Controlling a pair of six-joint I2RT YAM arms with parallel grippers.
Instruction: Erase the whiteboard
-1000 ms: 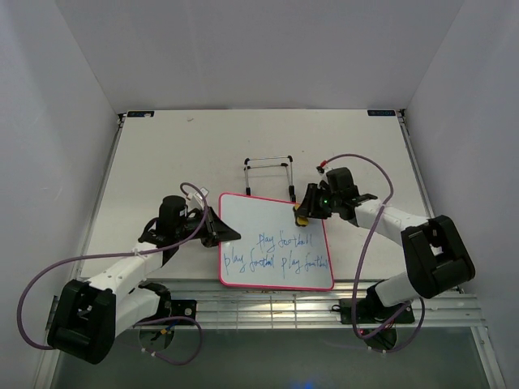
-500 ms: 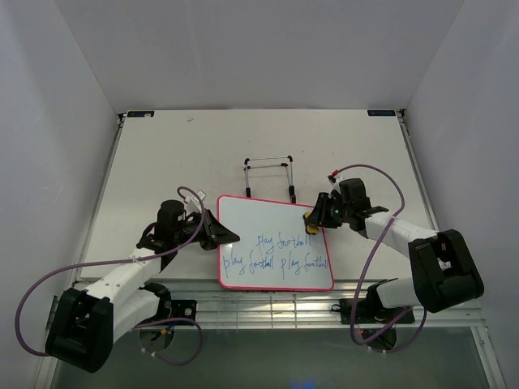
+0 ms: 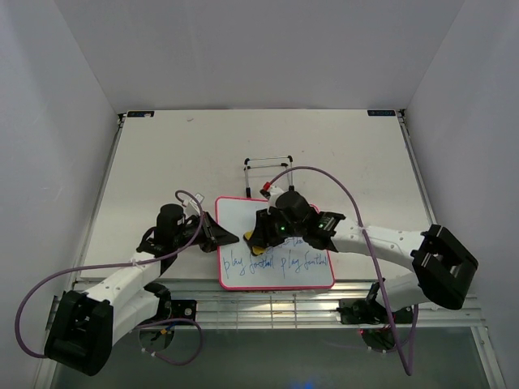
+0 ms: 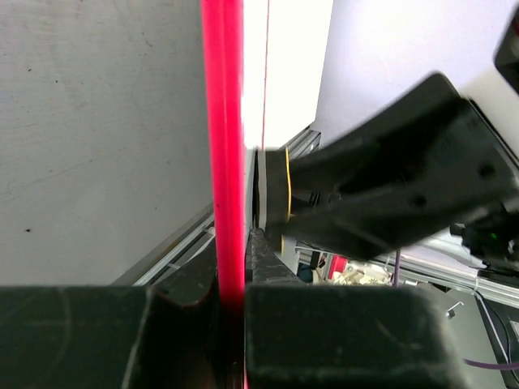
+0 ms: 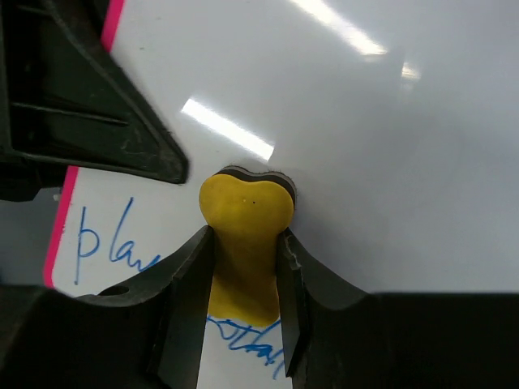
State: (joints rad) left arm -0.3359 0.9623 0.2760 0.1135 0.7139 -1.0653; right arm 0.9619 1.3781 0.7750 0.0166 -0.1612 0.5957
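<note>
The whiteboard [image 3: 280,271] with a pink-red frame lies at the table's near middle. Blue handwriting remains along its lower part. My left gripper [image 3: 225,237] is shut on the board's left frame edge [image 4: 222,162]. My right gripper [image 3: 259,240] is shut on the yellow bone-shaped eraser [image 5: 246,231] and presses it on the board's left half, just right of the left gripper. In the right wrist view blue writing [image 5: 105,247] shows beside and below the eraser. The eraser's edge also shows in the left wrist view [image 4: 284,194].
The thin wire stand [image 3: 269,172] stands just behind the board. The right arm [image 3: 381,241] reaches across the board from the right. The metal rail [image 3: 268,304] of the table's near edge runs below the board.
My right gripper has swept the eraser left across the board from its right edge to its left half. The upper "play football" line is still partly there. My left gripper has kept its hold.
</note>
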